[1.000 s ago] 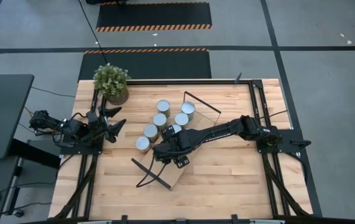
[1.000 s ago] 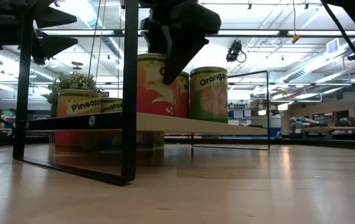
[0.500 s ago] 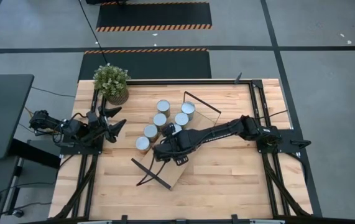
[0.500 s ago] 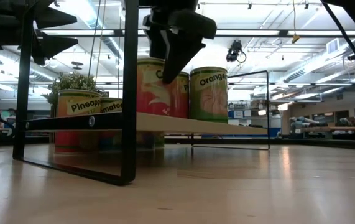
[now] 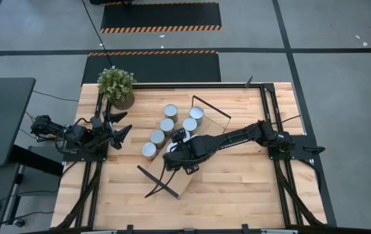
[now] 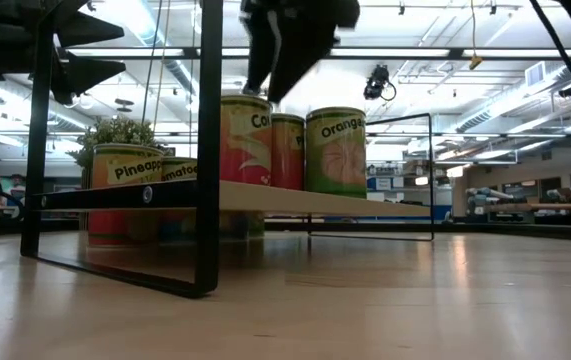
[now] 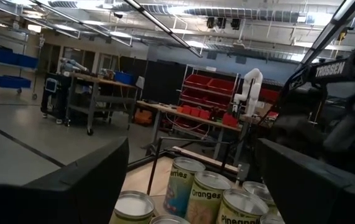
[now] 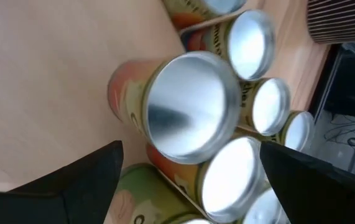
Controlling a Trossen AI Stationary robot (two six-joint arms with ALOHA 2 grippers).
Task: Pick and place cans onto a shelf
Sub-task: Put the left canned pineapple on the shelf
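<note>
The shelf, a light-wood board on black wire frames, lies slantwise mid-table. In the low view three cans stand on their bases on its board: a Corn can, a red can and an Orange can. More cans stand on the table to the shelf's left. My right gripper hangs open above the Corn can's silver top, its fingers clear of it. My left gripper waits open at the table's left edge.
A potted green plant stands at the table's far left corner. A Pineapple can shows behind the shelf's near frame. Bare plank tabletop lies near and right of the shelf.
My right gripper has risen from around the Corn can's top to just above it, staying open. The can has stayed upright on the shelf.
</note>
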